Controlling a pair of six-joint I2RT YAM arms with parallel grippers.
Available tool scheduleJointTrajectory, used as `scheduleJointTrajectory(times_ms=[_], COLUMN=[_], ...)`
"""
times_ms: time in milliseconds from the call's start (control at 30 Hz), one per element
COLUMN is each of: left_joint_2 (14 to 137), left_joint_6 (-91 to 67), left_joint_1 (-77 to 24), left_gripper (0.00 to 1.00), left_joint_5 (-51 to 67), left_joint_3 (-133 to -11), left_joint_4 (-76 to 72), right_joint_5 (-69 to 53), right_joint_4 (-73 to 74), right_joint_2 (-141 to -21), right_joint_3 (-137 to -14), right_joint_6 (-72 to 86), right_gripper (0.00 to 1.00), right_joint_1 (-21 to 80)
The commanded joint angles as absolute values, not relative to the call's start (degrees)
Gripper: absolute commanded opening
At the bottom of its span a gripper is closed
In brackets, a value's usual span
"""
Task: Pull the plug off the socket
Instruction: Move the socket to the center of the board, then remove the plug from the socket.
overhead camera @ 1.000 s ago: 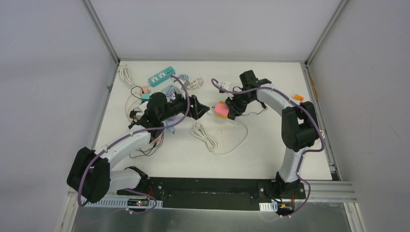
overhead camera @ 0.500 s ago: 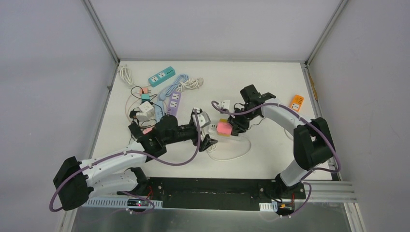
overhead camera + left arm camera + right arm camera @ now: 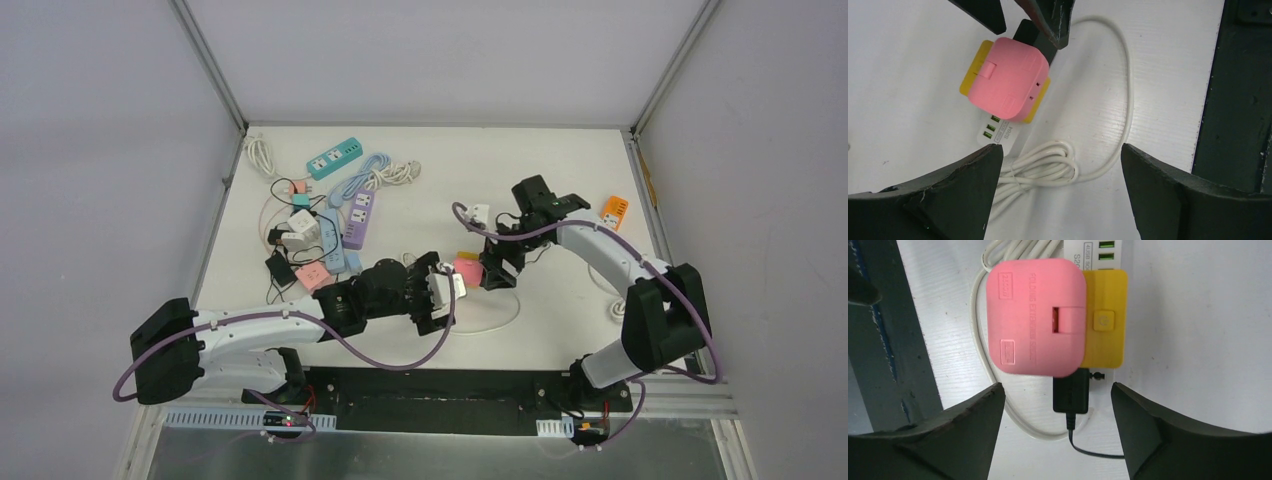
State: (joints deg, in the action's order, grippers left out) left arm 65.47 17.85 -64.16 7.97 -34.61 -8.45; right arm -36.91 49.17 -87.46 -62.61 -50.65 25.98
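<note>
A pink and yellow cube socket [image 3: 1035,317] lies on the white table on top of a white USB strip [image 3: 995,127]. A black plug [image 3: 1071,392] with a thin black cable sticks out of the socket's side. My right gripper [image 3: 1057,389] is open, its fingers either side of the plug without touching it. My left gripper [image 3: 1060,152] is open too, over a white cable coil [image 3: 1043,167] just short of the socket [image 3: 1008,80]. From above, the socket [image 3: 466,270] sits between the left gripper [image 3: 445,292] and the right gripper [image 3: 492,270].
At the back left lie a teal power strip [image 3: 334,158], a purple strip [image 3: 358,215], a white cube adapter [image 3: 303,225] and a pink adapter [image 3: 312,277] among tangled cables. An orange adapter [image 3: 613,212] lies at the right. The black base rail [image 3: 430,385] runs along the near edge.
The right gripper carried the pink socket nearer and has now opened. The left arm swung right and toward the near edge, ending just beside the socket.
</note>
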Motion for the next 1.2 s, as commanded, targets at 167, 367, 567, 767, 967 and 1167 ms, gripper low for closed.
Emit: scheduleJointTrajectory(times_ms=[167,367,567,767,967,1167], left_joint_2=[70.6,77.0,81.5,85.8,88.9,90.2], left_joint_6=[29.0,36.1,40.2,41.9,43.9,45.1], left_joint_1=[-65.4,-65.4,-65.2,-65.0,-65.0,-65.0], left_gripper=[0.90,0.90,0.89,0.83,0.80,0.74], left_joint_5=[5.8,5.5,3.5,3.3,-1.3,-4.1], left_joint_3=[-44.6,-49.8,-52.8,-55.5,-56.4,-56.6], left_joint_4=[-5.7,-1.7,-1.5,-1.4,-2.6,-3.9], right_joint_5=[-53.4,-58.5,-59.5,-59.5,-59.5,-59.5], right_joint_4=[57.3,42.5,32.4,31.0,30.5,29.8], right_joint_2=[-80.9,-79.1,-78.6,-79.5,-80.4,-80.8], right_joint_3=[-62.8,-56.6,-52.1,-51.7,-51.6,-51.2], right_joint_6=[-52.5,-33.1,-22.5,-22.1,-22.1,-22.1], right_gripper=[0.85,0.79,0.63,0.62,0.62,0.62], right_joint_1=[12.6,5.6,4.2,4.2,4.2,4.3])
